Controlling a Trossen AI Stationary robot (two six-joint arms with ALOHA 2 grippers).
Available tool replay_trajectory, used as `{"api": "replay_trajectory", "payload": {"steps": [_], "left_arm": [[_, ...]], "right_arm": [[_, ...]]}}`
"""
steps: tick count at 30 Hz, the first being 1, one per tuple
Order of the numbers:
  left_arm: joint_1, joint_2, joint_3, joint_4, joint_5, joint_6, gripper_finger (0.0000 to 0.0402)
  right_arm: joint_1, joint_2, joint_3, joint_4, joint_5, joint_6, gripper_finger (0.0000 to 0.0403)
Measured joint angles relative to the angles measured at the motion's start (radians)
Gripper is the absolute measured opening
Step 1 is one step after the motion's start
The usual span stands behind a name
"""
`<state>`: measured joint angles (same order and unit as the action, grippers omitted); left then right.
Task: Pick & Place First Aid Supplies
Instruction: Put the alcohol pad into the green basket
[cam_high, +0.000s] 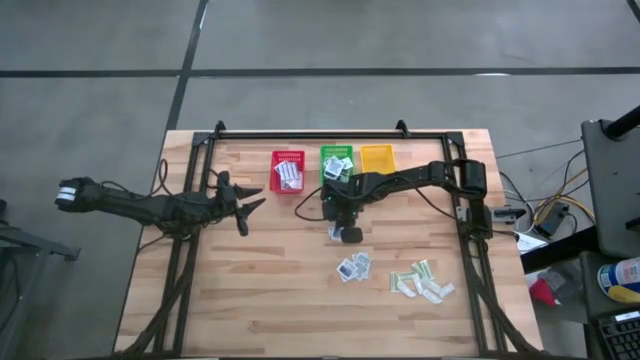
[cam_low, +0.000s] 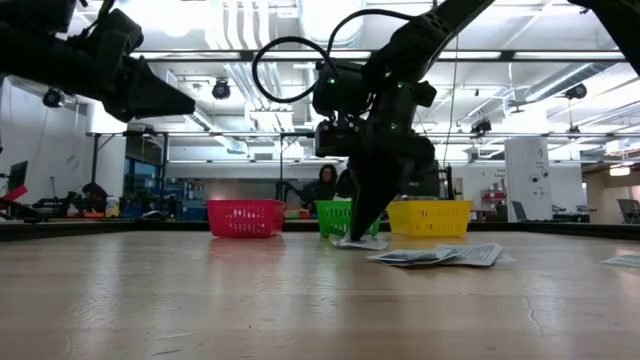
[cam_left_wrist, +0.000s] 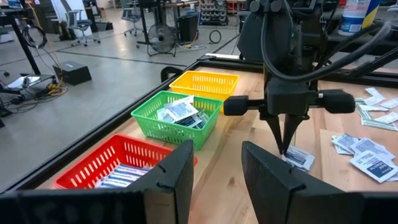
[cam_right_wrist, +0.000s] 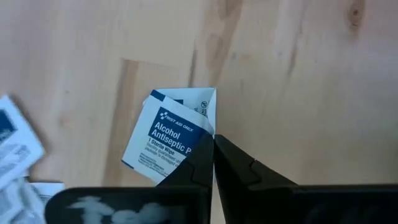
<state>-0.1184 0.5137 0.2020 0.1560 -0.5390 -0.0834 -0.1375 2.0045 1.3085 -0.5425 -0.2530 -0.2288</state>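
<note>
Alcohol antiseptic wipe packet, small, square, white-blue, is pinched at one edge by the right gripper, jaws fully closed on it. The packet is seen at table level, roughly mid-table, just in front of the green basket; in the low view its lower edge looks to be touching the wood or barely off it, cannot be told which. The grip is taken at the very corner, probably because a flat packet offers nothing else to pinch from above; slip risk is judged moderate.

Left gripper is held partly open and empty, hovering above the table on the left side near the red basket, waiting.

Containers, lined along the far edge of the table: the red basket is loaded with oblong white packets with blue stripes; the green basket is loaded with square white-blue wipes, same kind as the one gripped, so it is judged the likely target; the yellow basket looks empty.

Left unsorted on the table: a small cluster of square wipes nearer the front, and a pile of pale green-beige strips to its right. Sorting is judged partly done.
</note>
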Motion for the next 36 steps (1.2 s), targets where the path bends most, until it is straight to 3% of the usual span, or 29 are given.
{"api": "replay_trajectory", "payload": {"steps": [15, 36], "left_arm": [[0.000, 0.000, -0.010, 0.000, 0.000, -0.012, 0.0133], [0.000, 0.000, -0.010, 0.000, 0.000, -0.023, 0.0133]], "right_arm": [[0.000, 0.000, 0.000, 0.000, -0.009, -0.024, 0.0107], [0.012, 0.007, 0.005, 0.044, -0.009, -0.053, 0.0067]]}}
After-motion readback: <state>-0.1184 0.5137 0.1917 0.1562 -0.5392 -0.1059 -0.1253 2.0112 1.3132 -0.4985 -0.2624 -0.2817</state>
